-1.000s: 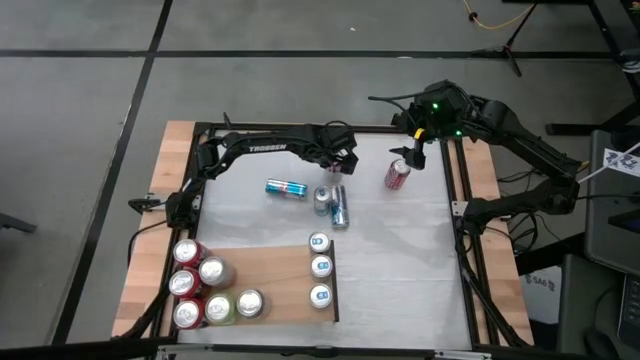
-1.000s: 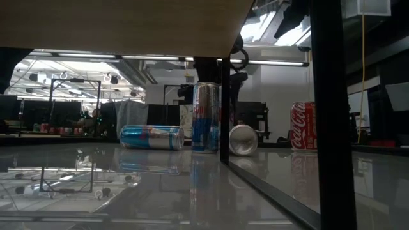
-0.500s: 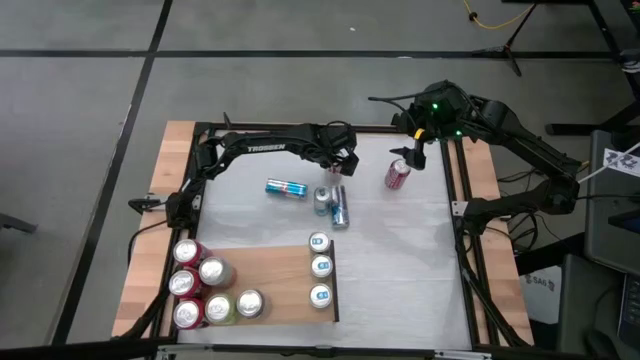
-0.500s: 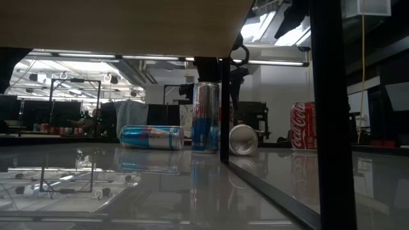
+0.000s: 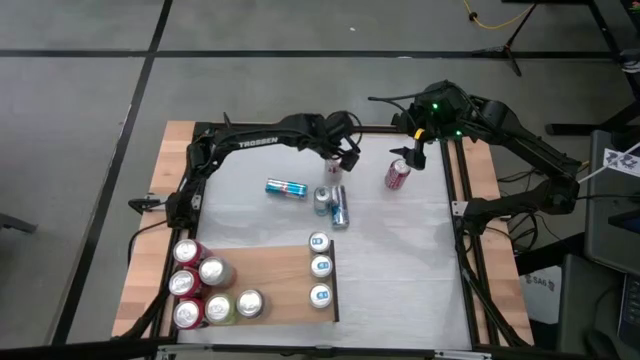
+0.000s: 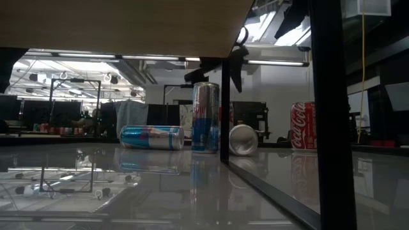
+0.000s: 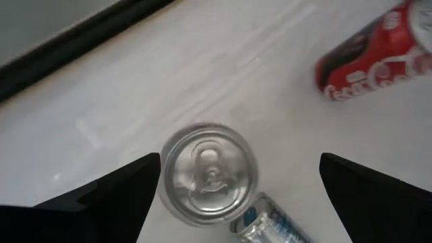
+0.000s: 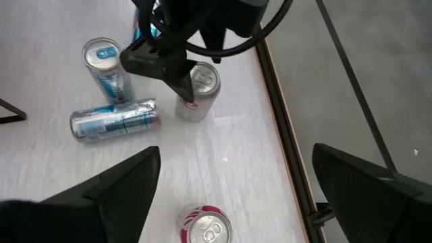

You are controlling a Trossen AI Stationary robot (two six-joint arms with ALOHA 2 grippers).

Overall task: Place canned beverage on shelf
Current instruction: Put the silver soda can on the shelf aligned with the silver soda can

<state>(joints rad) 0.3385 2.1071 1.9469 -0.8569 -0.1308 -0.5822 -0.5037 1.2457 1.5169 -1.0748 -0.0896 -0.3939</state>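
Note:
An upright silver-and-blue can (image 5: 321, 200) stands on its base on the white table; it also shows in the low view (image 6: 205, 118) and from above in the right wrist view. My left gripper (image 5: 340, 165) is open just above another upright can, silver and red, toward the far side, touching nothing (image 6: 217, 71). A blue can (image 5: 286, 188) and a silver can (image 5: 339, 211) lie on their sides beside the silver-and-blue can. My right gripper (image 5: 412, 155) is open and empty above an upright red can (image 5: 397, 175). The light-brown shelf (image 5: 270, 285) lies at the near left with three cans along its dark edge.
Several upright cans (image 5: 205, 285) crowd the shelf's left end and the wooden strip beside it. A black frame rail (image 5: 460, 200) runs along the table's right side. In the low view the shelf's underside (image 6: 128, 25) and a dark post (image 6: 329, 115) block part of the sight.
My left gripper has risen from beside the upright silver-and-red can's top to above it and shifted a little toward the table's right and far edges. The cans have stayed where they were.

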